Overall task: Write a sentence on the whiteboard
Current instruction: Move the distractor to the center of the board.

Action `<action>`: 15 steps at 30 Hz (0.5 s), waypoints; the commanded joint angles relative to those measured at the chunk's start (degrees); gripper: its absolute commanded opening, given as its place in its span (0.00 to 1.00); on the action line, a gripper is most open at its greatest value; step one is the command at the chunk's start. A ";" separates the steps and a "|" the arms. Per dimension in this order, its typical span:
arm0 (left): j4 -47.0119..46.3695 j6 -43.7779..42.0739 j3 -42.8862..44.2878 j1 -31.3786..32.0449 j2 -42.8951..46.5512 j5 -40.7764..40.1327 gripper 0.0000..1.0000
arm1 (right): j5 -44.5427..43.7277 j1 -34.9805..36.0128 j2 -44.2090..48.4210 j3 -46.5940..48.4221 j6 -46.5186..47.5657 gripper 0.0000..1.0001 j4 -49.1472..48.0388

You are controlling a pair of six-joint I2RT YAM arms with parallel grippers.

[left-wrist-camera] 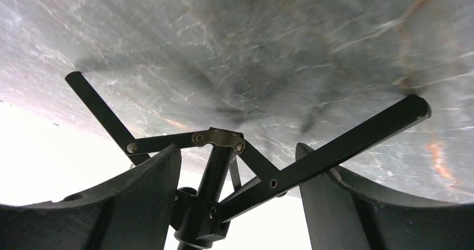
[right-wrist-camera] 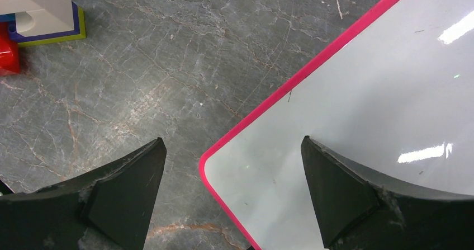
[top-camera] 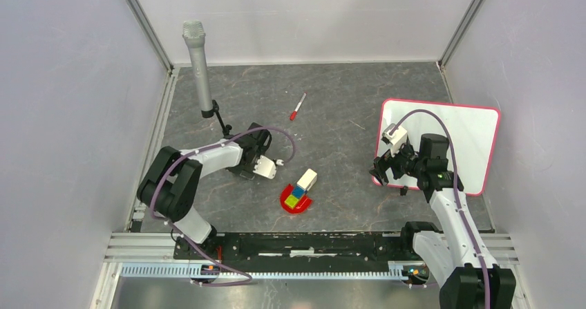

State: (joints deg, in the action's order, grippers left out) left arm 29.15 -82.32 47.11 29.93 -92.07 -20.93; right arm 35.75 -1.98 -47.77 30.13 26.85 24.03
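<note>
My left jaws gape empty around the microphone stand [left-wrist-camera: 218, 140]; one nudge topples it. My right jaws, wide and empty, could shove the whiteboard [right-wrist-camera: 363, 93].

Top external: high behind the arm bases, looking down over the whole grey marbled tabletop [top-camera: 332, 95]. Left wrist: low, very near a black folding tripod base [left-wrist-camera: 218, 141]. Right wrist: close, straight down on the glossy, pink-edged white whiteboard [right-wrist-camera: 363, 93]; the overhead view shares that near-left corner.

whiteboard [top-camera: 464, 136] near edge partly hidden under right arm [top-camera: 449, 205], blocks [right-wrist-camera: 34, 6] cut off at picture's corner
</note>
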 commanded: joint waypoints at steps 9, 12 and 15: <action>-8.99 -15.32 5.53 -12.83 -7.85 1.18 0.79 | -0.37 0.22 -0.72 0.46 -0.40 0.97 -1.36; -10.08 -17.01 7.65 -15.75 -9.65 2.25 0.79 | -0.37 0.22 -1.07 0.58 -0.40 0.97 -1.38; -9.55 -17.92 10.58 -18.37 -11.68 3.48 0.79 | -0.40 0.22 -1.53 0.63 -0.40 0.97 -1.35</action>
State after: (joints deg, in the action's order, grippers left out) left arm 20.86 -94.98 53.98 14.68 -100.95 -20.64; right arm 35.75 -1.98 -48.84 30.13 26.81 24.03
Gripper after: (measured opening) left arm 0.790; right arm 0.975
